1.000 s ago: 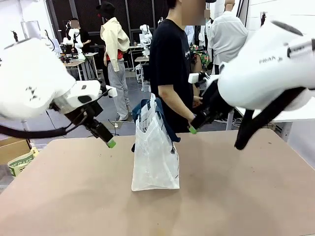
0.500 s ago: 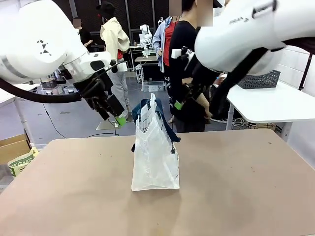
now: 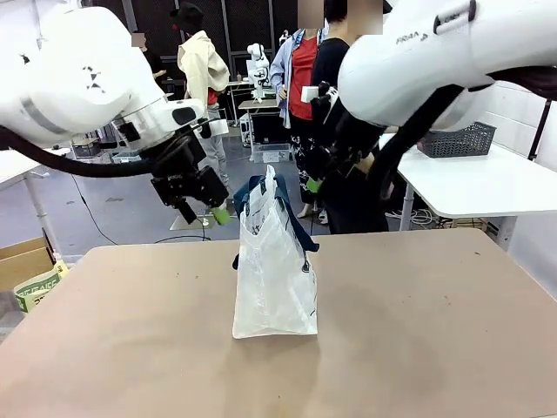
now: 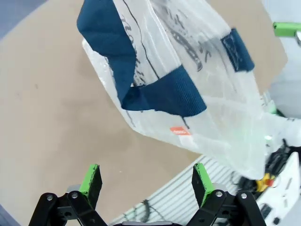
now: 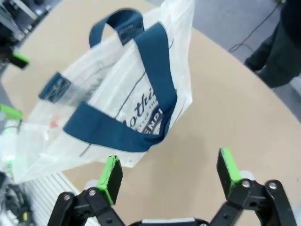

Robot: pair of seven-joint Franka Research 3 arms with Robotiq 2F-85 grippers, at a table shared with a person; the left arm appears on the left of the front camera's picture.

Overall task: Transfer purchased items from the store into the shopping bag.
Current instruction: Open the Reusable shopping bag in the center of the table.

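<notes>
The shopping bag [image 3: 274, 279] stands upright in the middle of the tan table, translucent white with navy handles at its top. My left gripper [image 3: 218, 213] hangs open just left of the bag's top, a little apart from it. My right gripper [image 3: 312, 185] is open just right of and above the handles. From the left wrist, the bag [image 4: 188, 94] with its small red tag [image 4: 179, 131] lies beyond my open left gripper [image 4: 146, 181]. The right wrist view has the navy handles [image 5: 150, 70] ahead of my open right gripper [image 5: 170, 176]. Neither holds anything. The purchased items are out of view.
A person in black [image 3: 348, 205] stands at the table's far edge, behind my right arm. A white side table with a dark lattice basket [image 3: 457, 139] is at the back right. A cardboard box [image 3: 26, 266] sits off the left edge. Bare tabletop [image 3: 418, 331] surrounds the bag.
Both arms have risen and closed in on the top of the bag, the left gripper moving right, the right gripper moving left. Both stayed open. The bag has not moved.
</notes>
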